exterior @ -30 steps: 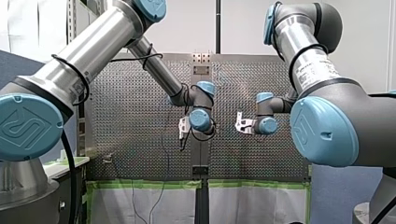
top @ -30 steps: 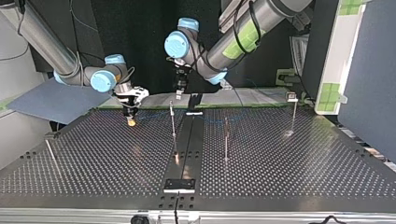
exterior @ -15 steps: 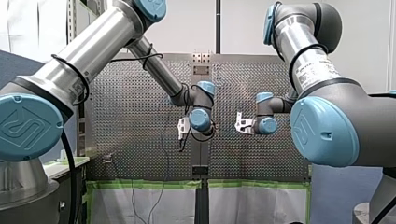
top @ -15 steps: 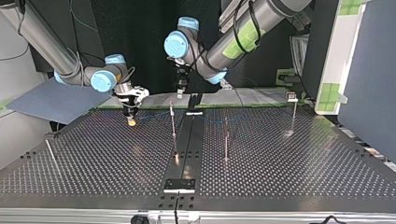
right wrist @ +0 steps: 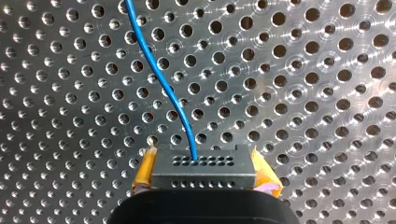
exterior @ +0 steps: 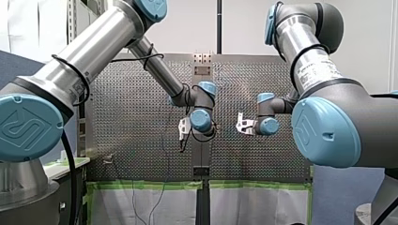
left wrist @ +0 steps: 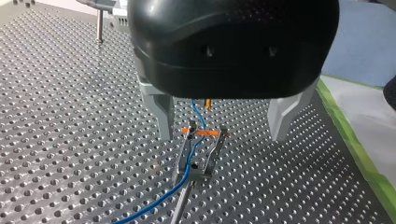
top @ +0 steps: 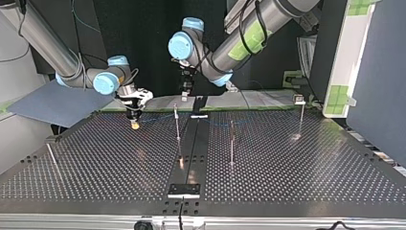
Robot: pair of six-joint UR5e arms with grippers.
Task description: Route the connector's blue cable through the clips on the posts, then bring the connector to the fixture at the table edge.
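You'll see the connector clamped between the yellow pads of my right gripper, low over the table at the top view's far left. Its cable passes through the clip on a post. My left gripper hangs above that clip, fingers spread wide and holding nothing.

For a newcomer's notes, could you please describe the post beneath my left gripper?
Beside the dark centre strip of the perforated table, at the top view's left, stands the post. It alone sits under my open left gripper, with the blue cable in its clip.
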